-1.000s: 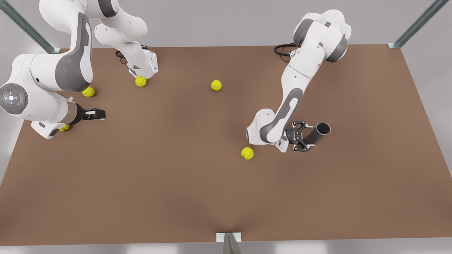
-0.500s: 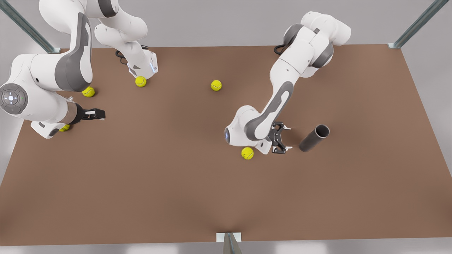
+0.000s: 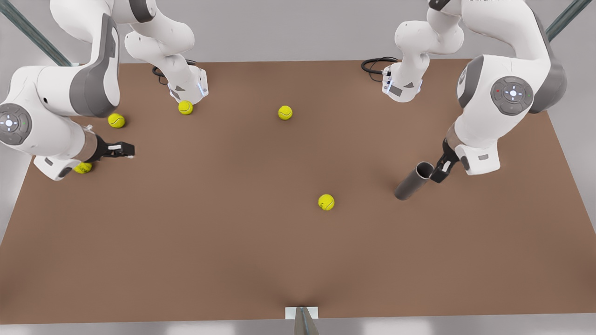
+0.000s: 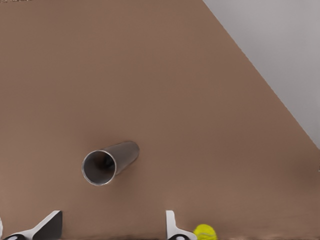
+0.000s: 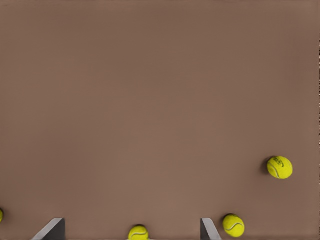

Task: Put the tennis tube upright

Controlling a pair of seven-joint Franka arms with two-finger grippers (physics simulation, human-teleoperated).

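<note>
Just off your left hand (image 3: 440,172), fingers apart and empty, the slim grey metal tennis tube (image 3: 413,181) stands upright on the brown surface (image 3: 233,242), bore facing up; right hand (image 3: 122,150) waits open, far off.

Left wrist view: my left claw (image 4: 111,226) shows as two fingertips, the rest cut off by the frame edge. A tennis ball (image 4: 205,232) just beside one fingertip is clipped too. The tennis tube (image 4: 111,162) stands ahead of the claw, far end showing beyond its own mouth, bore too dark to read. Front view: I can't tell whether this claw touches the tube's rim.

Right wrist view: the right claw (image 5: 131,227) is clipped alike, with a second ball (image 5: 138,233) between its fingertips cut by the edge. A third ball (image 3: 83,167) sits half hidden under that arm's wrist.
</note>
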